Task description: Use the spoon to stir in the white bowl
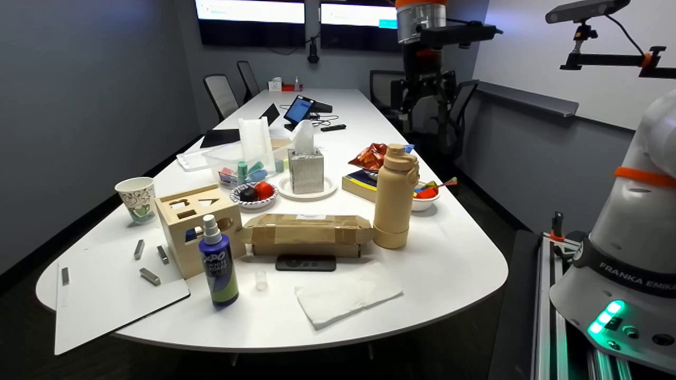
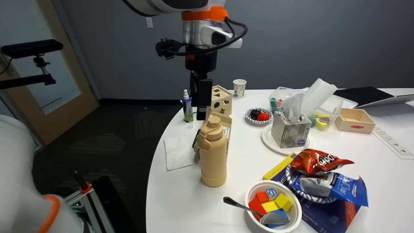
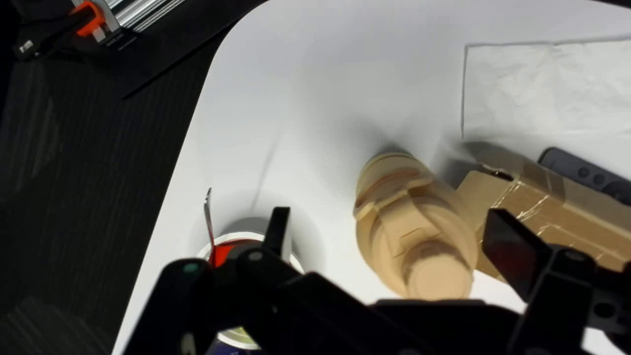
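Observation:
The white bowl point(image 2: 298, 210) stands near the table's edge, with red, yellow and blue blocks inside. It also shows in an exterior view point(image 1: 422, 205), partly behind the tan bottle, and in the wrist view point(image 3: 241, 234), mostly hidden by a finger. The spoon point(image 2: 240, 205) rests in the bowl on the blocks, its handle sticking out over the rim. Its handle also shows in an exterior view point(image 1: 450, 182) and in the wrist view point(image 3: 209, 217). My gripper point(image 3: 389, 222) is open and empty, high above the table, apart from bowl and spoon. It points down in both exterior views point(image 1: 424, 113) point(image 2: 202, 113).
A tall tan bottle point(image 2: 213, 158) stands beside the bowl, below my fingers in the wrist view. A cardboard box point(image 1: 306, 232) lies beside it. A book point(image 2: 323, 210) with chip bags point(image 2: 318, 163) adjoins the bowl. A tissue box point(image 1: 306, 174) and a spray bottle point(image 1: 219, 274) stand farther off.

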Motion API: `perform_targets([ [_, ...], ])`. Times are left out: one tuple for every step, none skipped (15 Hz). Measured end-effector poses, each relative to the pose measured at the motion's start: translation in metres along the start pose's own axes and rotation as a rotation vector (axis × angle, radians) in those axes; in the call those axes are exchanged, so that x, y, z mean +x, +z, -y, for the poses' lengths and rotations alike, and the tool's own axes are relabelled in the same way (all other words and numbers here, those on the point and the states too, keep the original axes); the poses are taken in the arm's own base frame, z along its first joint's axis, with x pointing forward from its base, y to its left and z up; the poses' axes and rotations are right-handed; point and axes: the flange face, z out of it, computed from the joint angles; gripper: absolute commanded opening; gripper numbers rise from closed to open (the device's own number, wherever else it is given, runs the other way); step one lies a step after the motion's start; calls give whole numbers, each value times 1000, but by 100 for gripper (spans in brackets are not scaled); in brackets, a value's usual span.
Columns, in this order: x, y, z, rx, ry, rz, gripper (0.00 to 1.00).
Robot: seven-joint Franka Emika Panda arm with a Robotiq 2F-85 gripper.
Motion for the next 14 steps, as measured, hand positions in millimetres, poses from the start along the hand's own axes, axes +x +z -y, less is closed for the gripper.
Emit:
perform_targets([
  [8,1,-15,11,37,9,100],
  [14,3,-30,17,71,19,100],
  [19,6,-42,18,103,31,100],
  [23,11,-53,14,129,46,100],
  [26,17,-61,6,147,64,100],
  [30,24,-68,-3,159,86,100],
  [33,33,-72,-10,163,108,100],
  [36,43,-75,-16,163,132,100],
  [39,54,-77,-21,156,158,100],
  [43,65,-80,-23,146,182,100],
  [47,76,-82,-24,135,201,100],
  [52,87,-85,-24,128,214,100],
  [57,98,-89,-24,127,223,100],
  [62,108,-93,-23,127,228,100],
])
